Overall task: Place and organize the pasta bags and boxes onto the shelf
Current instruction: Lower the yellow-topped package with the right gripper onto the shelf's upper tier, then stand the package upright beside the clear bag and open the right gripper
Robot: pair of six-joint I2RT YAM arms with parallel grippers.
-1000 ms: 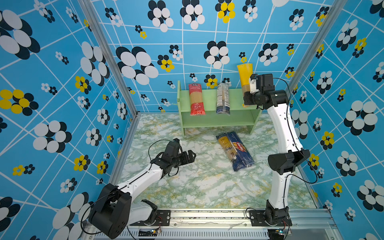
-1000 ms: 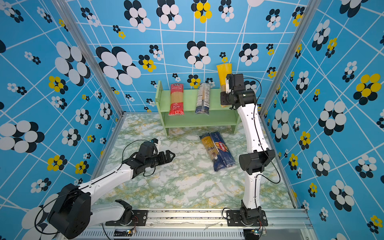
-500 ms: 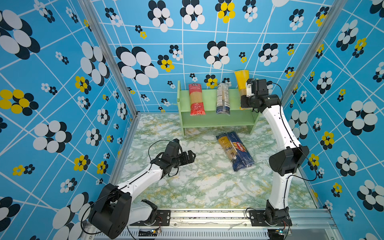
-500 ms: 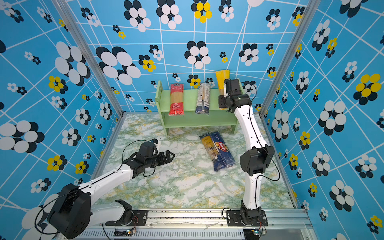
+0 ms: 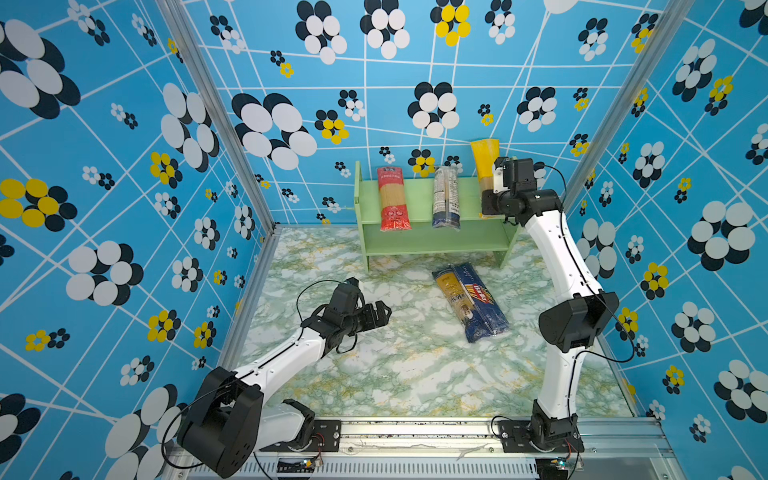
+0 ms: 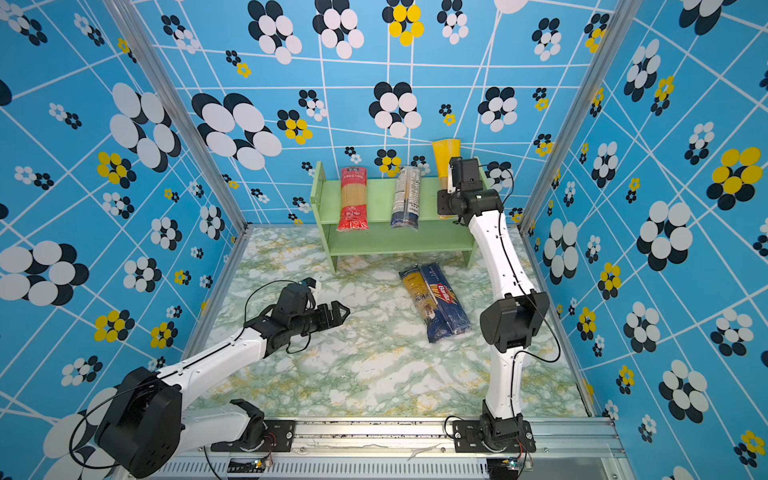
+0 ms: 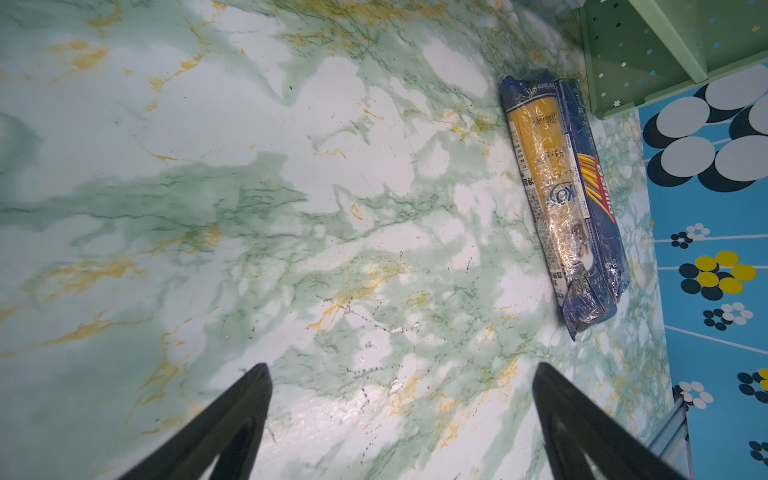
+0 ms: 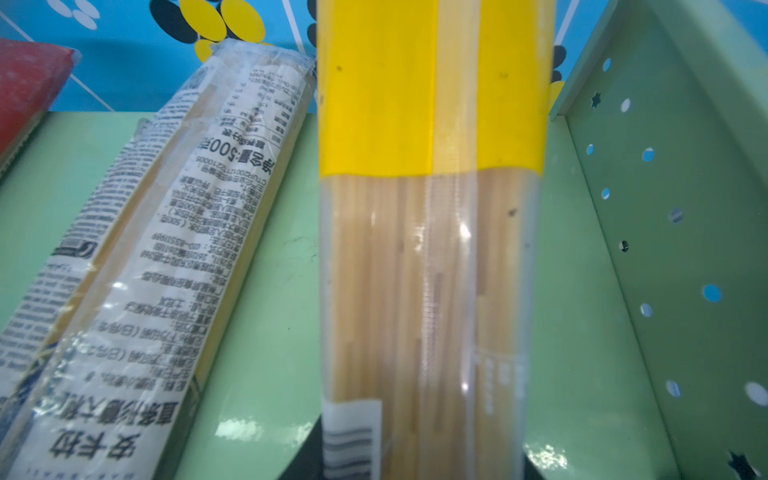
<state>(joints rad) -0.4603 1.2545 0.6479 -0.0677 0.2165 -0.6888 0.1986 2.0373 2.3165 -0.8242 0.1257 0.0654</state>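
Both top views: right gripper [image 5: 488,207] closed on the yellow-topped bag [image 5: 484,160], at the right end of the shelf [image 5: 419,197] top tier, beside the clear white/blue-label bag [image 5: 445,198].

Left wrist: left gripper [image 7: 400,368] wide open, empty. Blue-ended bag [image 7: 548,187] and Barilla box [image 7: 600,216] lie touching on the tabletop [image 7: 208,166].

Right wrist: bag sits between its neighbour and the side panel [image 8: 665,257] — touchdown unclear.

Risk: released unsupported, it tips off the front edge or onto the neighbour.

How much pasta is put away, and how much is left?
Two done: the red-ended bag and the clear bag lie on the top tier of the shelf. In hand: the right tool grips the yellow-topped bag there. Left: the blue-ended bag and the Barilla box lie on the table.
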